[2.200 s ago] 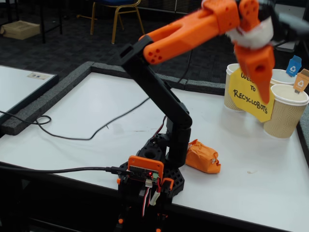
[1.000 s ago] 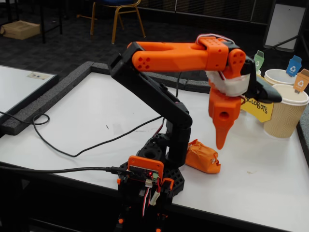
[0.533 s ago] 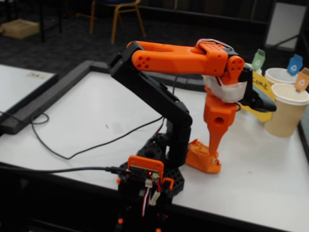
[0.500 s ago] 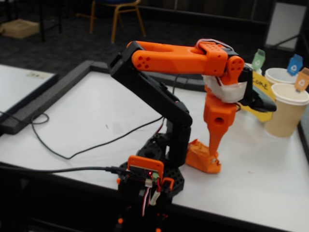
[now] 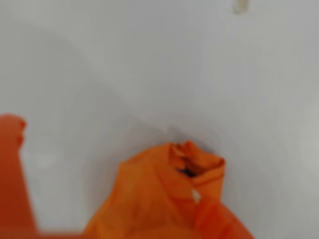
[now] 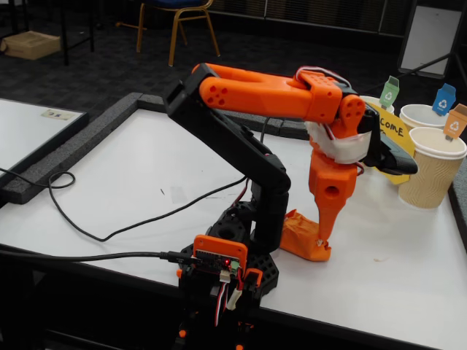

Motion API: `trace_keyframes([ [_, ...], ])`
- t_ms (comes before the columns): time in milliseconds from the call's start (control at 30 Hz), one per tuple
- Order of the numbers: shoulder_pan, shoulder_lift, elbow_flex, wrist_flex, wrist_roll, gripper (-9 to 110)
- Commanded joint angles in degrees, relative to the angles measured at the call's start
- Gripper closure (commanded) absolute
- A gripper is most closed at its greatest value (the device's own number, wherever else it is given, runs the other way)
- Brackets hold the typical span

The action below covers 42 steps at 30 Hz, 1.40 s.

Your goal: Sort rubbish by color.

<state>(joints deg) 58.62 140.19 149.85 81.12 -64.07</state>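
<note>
In the fixed view, the crumpled orange paper wad (image 6: 298,235) lies on the white table (image 6: 146,175) near its front edge, just beside the black arm base (image 6: 252,255). The orange claw (image 6: 321,237) touches the wad's right side; whether it grips is unclear. The wrist view is blurred.

Gripper (image 6: 322,240) tip down on orange wad (image 6: 300,237)

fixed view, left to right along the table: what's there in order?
Coiled black cable → arm's black base → orange paper wad with the tool tip down on it → yellow sign → tan paper cup with orange flag.
</note>
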Motion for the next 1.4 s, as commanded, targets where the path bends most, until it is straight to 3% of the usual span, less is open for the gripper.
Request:
trace_keyframes([
  [0,-1.4,3.3,-0.5,-1.5,0.1,81],
  [133,-1.4,3.3,1.5,-5.4,0.1,95],
  [267,-1.4,3.4,0.4,-9.4,0.8,99],
  [700,-1.4,3.6,-20.7,-15.8,0.9,101],
  [1033,-1.3,3.6,-14.1,-25.6,0.9,101],
  [1367,-0.6,3.7,-8.0,-27.3,0.9,101],
])
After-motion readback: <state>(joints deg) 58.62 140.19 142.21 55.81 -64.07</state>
